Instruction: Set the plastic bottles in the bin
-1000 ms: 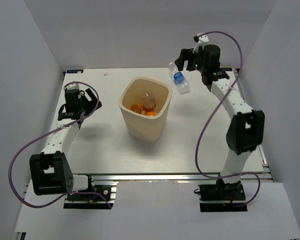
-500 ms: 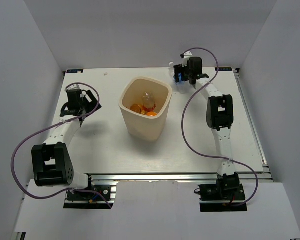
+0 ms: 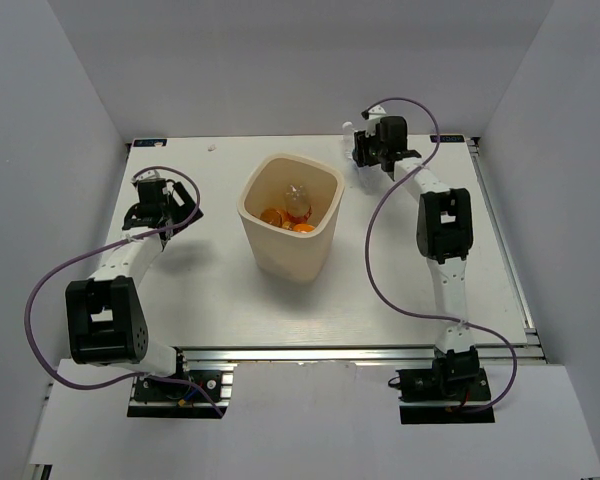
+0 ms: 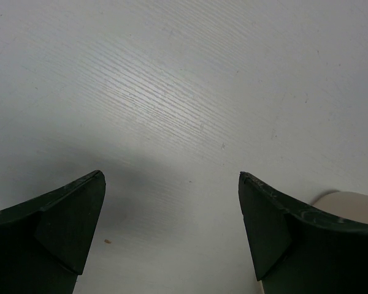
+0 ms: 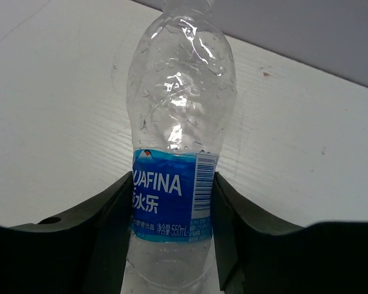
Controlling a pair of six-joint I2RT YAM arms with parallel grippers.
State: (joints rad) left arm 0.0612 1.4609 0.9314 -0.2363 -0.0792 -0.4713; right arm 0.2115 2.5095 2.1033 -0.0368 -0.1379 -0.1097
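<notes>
A clear plastic bottle with a blue label point(image 5: 175, 184) lies on the white table at the back right, its neck pointing away. My right gripper point(image 5: 173, 208) is shut on its labelled middle, both fingers pressed against the label. From above, that gripper point(image 3: 368, 152) covers most of the bottle; only the cap end point(image 3: 346, 128) and the base stick out. The cream bin point(image 3: 291, 215) stands mid-table and holds orange bottles point(image 3: 275, 216) and a clear one point(image 3: 298, 201). My left gripper point(image 3: 148, 212) hangs open over bare table at the left, with nothing between its fingers point(image 4: 67, 214).
The bin's rim point(image 4: 349, 199) shows at the lower right of the left wrist view. Grey walls close the table in at the back and sides. A purple cable point(image 3: 395, 240) loops beside the right arm.
My right arm reached down and forward to the blue-label bottle, and its fingers closed on it. The left arm shifted only slightly.
</notes>
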